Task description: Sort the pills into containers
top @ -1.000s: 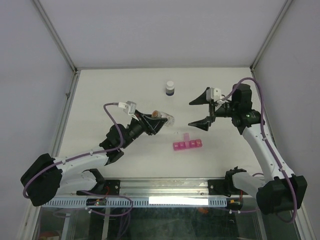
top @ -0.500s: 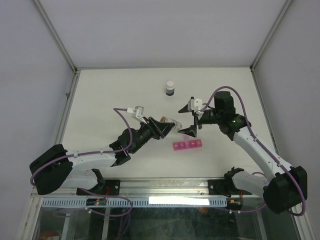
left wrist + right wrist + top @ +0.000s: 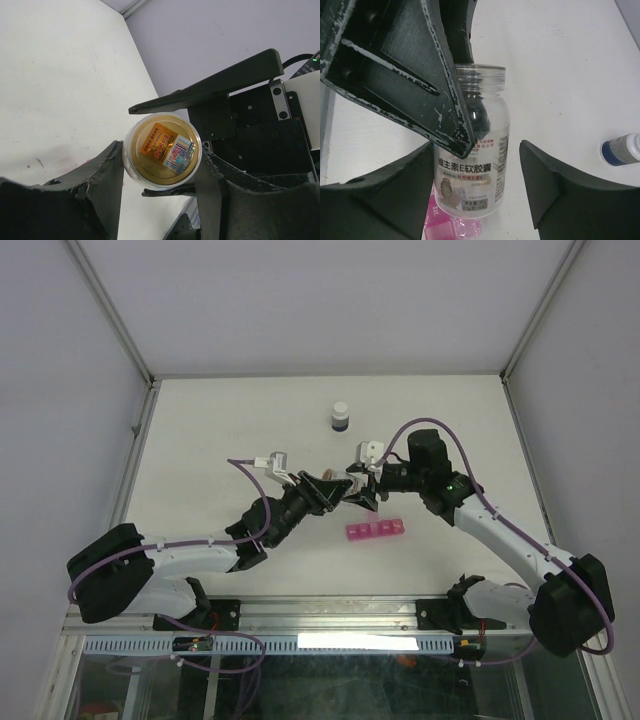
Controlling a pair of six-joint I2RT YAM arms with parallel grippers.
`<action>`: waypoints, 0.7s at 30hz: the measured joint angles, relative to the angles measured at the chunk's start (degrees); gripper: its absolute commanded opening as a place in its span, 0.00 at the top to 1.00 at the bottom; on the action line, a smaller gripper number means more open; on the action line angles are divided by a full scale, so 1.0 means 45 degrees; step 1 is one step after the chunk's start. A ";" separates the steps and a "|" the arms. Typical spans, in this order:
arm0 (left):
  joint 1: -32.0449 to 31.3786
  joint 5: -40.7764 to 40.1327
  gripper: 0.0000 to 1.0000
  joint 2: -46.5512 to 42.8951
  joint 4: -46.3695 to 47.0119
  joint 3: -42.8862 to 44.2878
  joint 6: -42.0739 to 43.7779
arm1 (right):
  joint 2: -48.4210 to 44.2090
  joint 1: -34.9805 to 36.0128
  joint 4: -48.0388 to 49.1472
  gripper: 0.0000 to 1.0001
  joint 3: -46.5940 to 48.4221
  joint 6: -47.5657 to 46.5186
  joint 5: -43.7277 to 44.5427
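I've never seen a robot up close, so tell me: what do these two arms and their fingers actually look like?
Both the left arm and the right arm are white tubes linked by chunky black joints, each trailed by a looping purple cable. The fingers are black, wedge-shaped and scuffed with pale scratches. A small green light glows on the right arm.

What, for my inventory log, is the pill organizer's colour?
The pill organizer is pink; top external view shows it best.

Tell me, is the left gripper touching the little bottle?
Touching. The left wrist view shows both fingers of the left gripper pressed against the sides of the bottle, with no gap on either side.
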 measured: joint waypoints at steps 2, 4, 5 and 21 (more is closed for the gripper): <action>0.0000 -0.0126 1.00 0.0024 0.0092 0.0000 -0.0053 | 0.0019 0.0083 0.0160 0.33 -0.0024 0.0160 0.0102; -0.0010 -0.0209 1.00 0.0049 0.0189 0.0000 -0.0126 | 0.0068 0.0146 0.0257 0.32 -0.0024 0.0248 0.0175; -0.0010 -0.0209 1.00 0.0087 0.0291 0.0005 -0.0160 | 0.0092 0.0170 0.0301 0.32 -0.0024 0.0272 0.0214; -0.0010 -0.0117 0.21 0.0369 0.1370 -0.0291 0.0068 | 0.0223 0.0117 0.0107 0.94 0.0034 0.0437 -0.0053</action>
